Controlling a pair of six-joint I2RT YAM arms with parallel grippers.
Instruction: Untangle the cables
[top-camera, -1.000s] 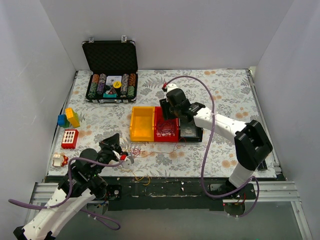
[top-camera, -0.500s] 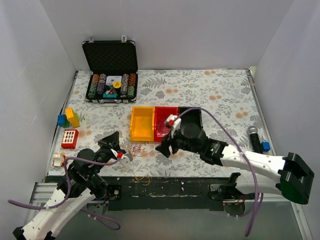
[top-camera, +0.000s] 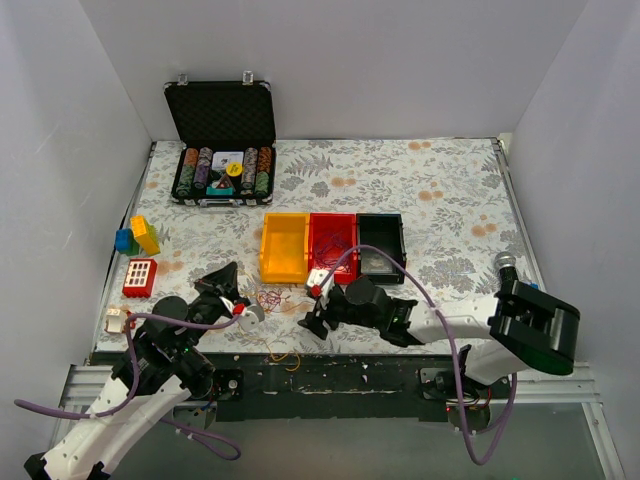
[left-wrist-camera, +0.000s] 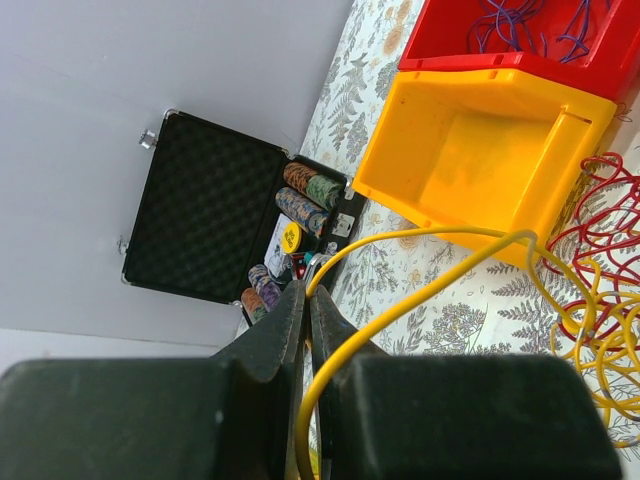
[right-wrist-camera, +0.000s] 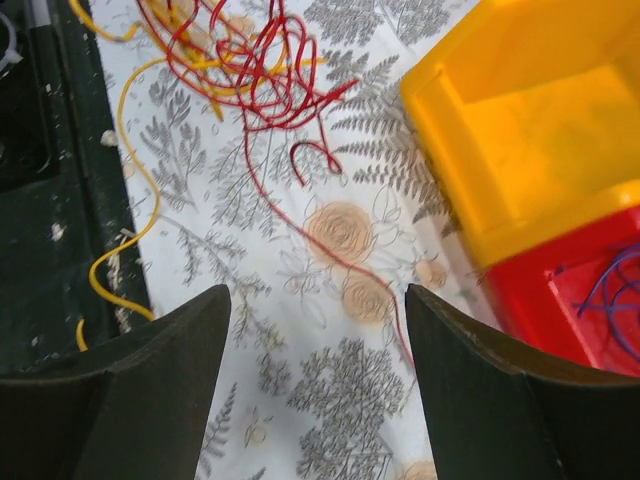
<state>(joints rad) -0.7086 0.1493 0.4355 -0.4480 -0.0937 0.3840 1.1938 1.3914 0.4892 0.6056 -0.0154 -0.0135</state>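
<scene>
The right gripper (right-wrist-camera: 315, 300) hangs with its jaws wide apart over a loose red strand (right-wrist-camera: 345, 262). In my judgement it should go straight down, close on this one strand only, and pull toward three o'clock, while the left gripper (left-wrist-camera: 307, 292), clamped on the yellow cable (left-wrist-camera: 430, 280), anchors the knot (top-camera: 268, 299), which lies at ten o'clock from the right gripper, before the yellow bin (top-camera: 284, 250). One second ago the right gripper was over the red bin (top-camera: 332, 240) with narrower jaws; the left gripper has not moved.
</scene>
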